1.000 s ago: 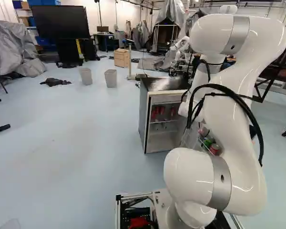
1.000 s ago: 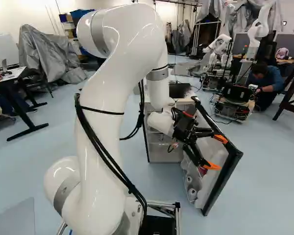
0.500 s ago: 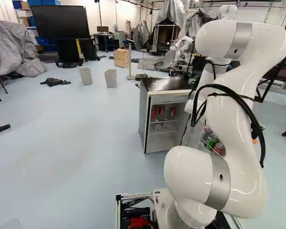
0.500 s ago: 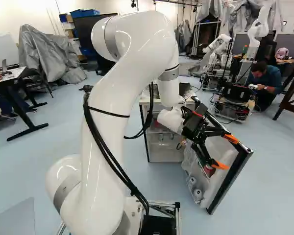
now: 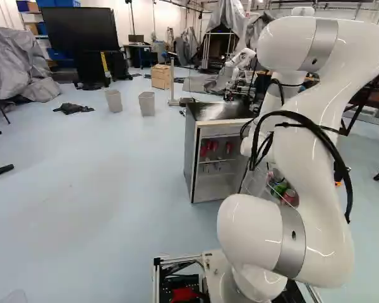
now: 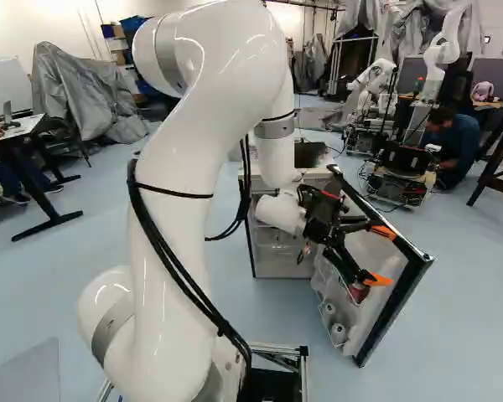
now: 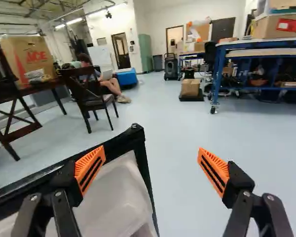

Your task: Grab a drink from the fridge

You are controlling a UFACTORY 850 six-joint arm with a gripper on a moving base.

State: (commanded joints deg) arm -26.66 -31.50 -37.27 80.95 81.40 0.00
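Fingers (image 6: 377, 280) stand wide apart, gripping nothing, near the upper edge of the open fridge door (image 6: 396, 311). Red can (image 5: 289, 196) and green can (image 5: 279, 188) sit inside that door.

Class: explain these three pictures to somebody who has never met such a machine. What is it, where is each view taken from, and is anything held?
It is a white robot arm on a moving base. Two cameras behind it, left and right, look ahead; the third looks along its gripper from the wrist. Ahead stands a fridge with its door open and a red can in the door rack. The orange pads stand wide apart, so nothing is held.
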